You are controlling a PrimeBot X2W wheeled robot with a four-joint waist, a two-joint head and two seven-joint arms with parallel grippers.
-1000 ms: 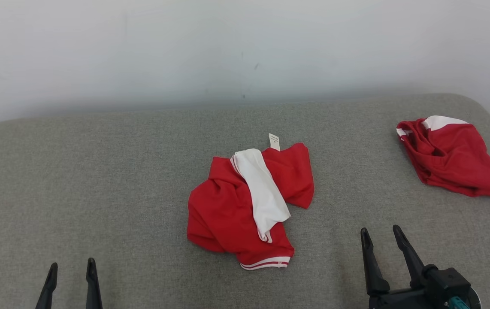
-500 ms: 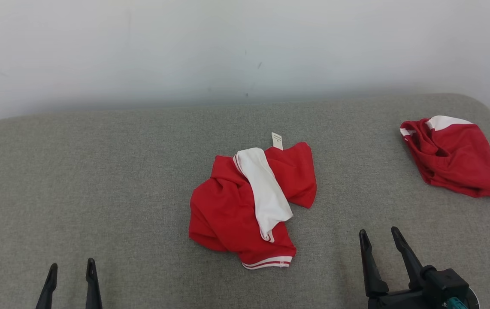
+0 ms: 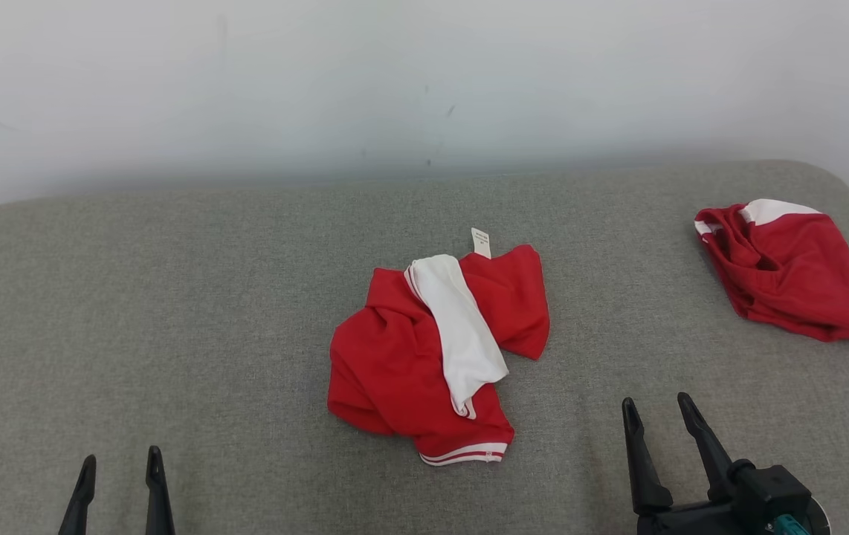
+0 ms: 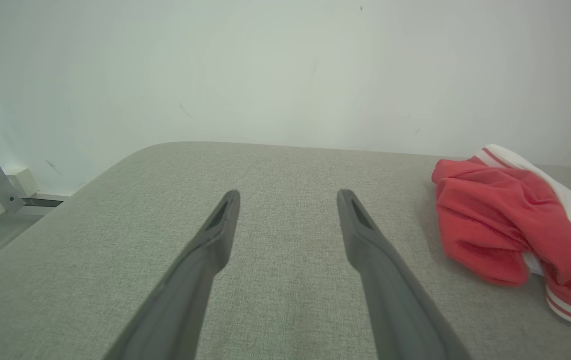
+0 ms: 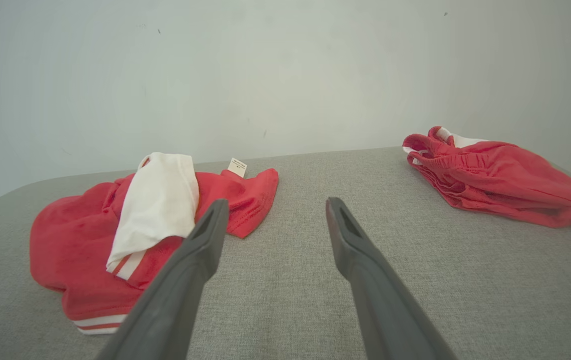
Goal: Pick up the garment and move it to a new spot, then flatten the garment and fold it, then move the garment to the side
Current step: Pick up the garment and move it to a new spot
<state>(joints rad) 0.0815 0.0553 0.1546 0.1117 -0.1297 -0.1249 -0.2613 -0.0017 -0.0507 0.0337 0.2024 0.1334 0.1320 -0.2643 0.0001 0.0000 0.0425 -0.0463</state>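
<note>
Crumpled red-and-white garment (image 3: 387,364) looks light, limp; likely sags and bunches. Pinch the striped hem (image 3: 462,455) or a raised fold. left gripper (image 3: 121,456), right gripper (image 3: 656,401) both spread, empty.

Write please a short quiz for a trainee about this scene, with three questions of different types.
1. True or false: neither the left gripper nor the right gripper touches the crumpled garment.
2. Where does the second red garment lie on the grey surface? A) far right B) beside the left gripper C) upon the crumpled garment.
3. Fill in: both grippers are ____.
Key: 1 true; 2 A; 3 open.
</note>
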